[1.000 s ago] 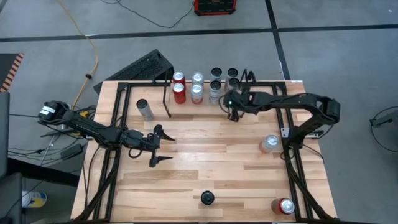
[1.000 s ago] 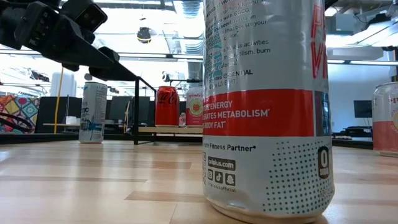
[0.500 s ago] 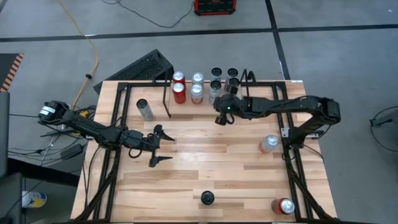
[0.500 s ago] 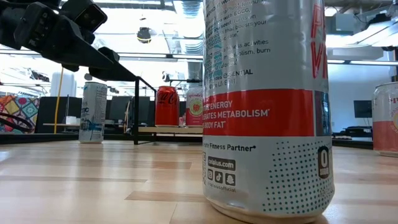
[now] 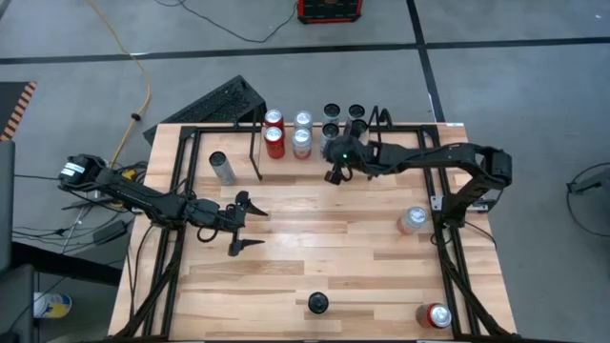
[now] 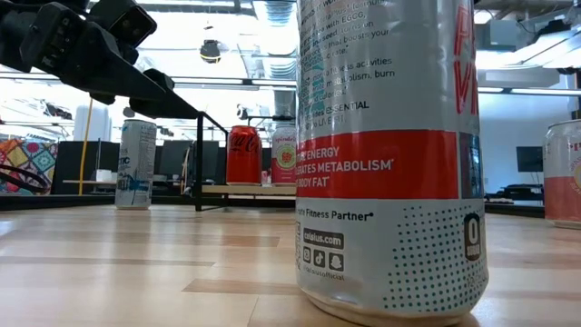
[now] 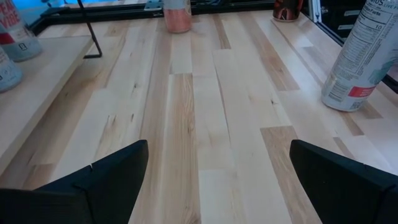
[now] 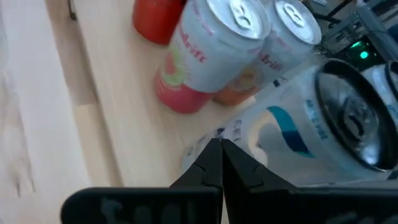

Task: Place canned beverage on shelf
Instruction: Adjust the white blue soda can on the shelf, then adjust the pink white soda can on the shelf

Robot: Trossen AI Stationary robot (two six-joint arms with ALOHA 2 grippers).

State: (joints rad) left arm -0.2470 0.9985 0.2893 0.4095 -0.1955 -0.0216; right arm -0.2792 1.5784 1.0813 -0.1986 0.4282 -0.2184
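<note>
Right pincer (image 5: 333, 175), shut and empty, hovering beside the shelf (image 5: 381, 118).
Eight cans (image 5: 302, 143) are standing there; four loose cans (image 5: 411, 220) are waiting on the table (image 5: 315, 238); left pincer (image 5: 246, 225) is idling wide open.

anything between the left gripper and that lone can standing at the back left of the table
Nothing visible stands in the way. The left gripper hangs open over bare wood, and the lone can stands apart, farther back on the table. The shelf's thin upright bracket is beside the can, not on that line.
</note>
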